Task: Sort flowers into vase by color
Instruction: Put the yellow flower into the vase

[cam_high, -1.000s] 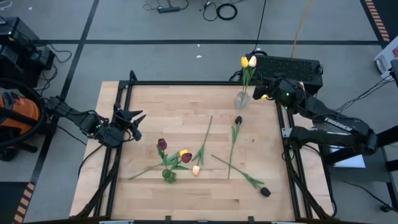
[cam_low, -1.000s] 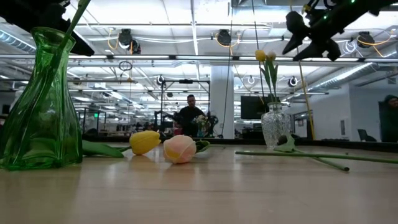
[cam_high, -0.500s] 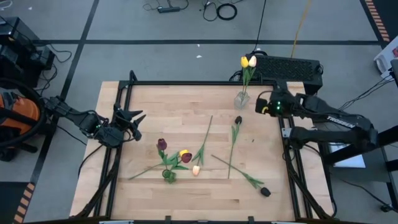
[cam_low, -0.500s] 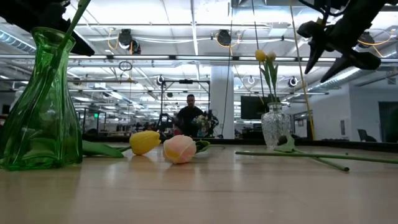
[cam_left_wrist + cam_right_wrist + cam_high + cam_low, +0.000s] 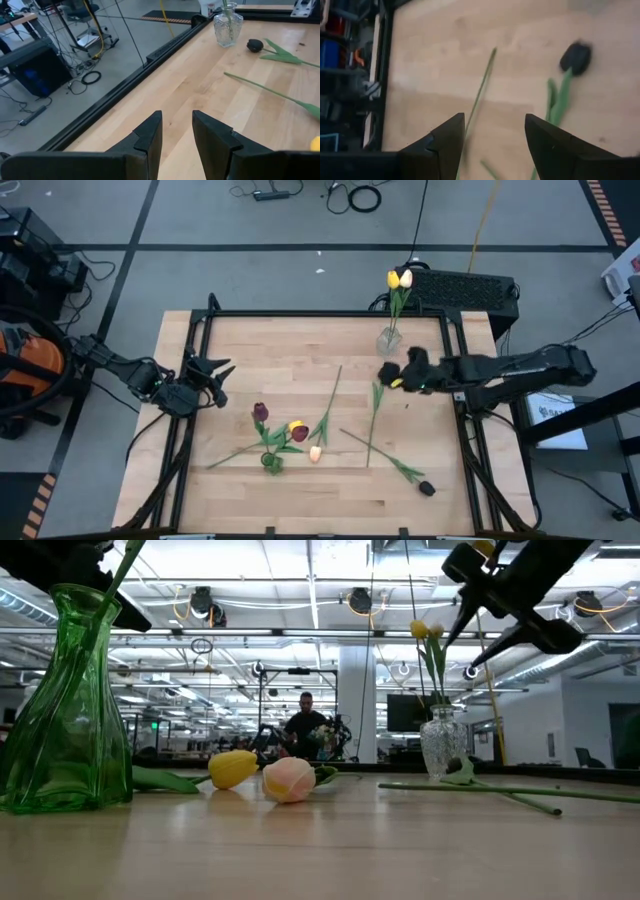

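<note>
While the left end effector (image 5: 208,377) waits at the left edge of the surface (image 5: 300,345) with its fingers slightly parted and nothing between them, the right end effector (image 5: 390,372) hangs over the right side, fingers spread wide and holding nothing. Just beside its tips lies a black tulip (image 5: 383,373), stem running away toward the near edge. Close behind it stands a clear vase (image 5: 389,340) with a yellow and a white tulip. Well off toward the left end effector, a green vase (image 5: 271,463) holds a dark red tulip (image 5: 260,412), with a yellow tulip (image 5: 297,429) and a peach one (image 5: 315,453) lying next to it. Another black tulip (image 5: 426,488) lies nearer the front edge.
</note>
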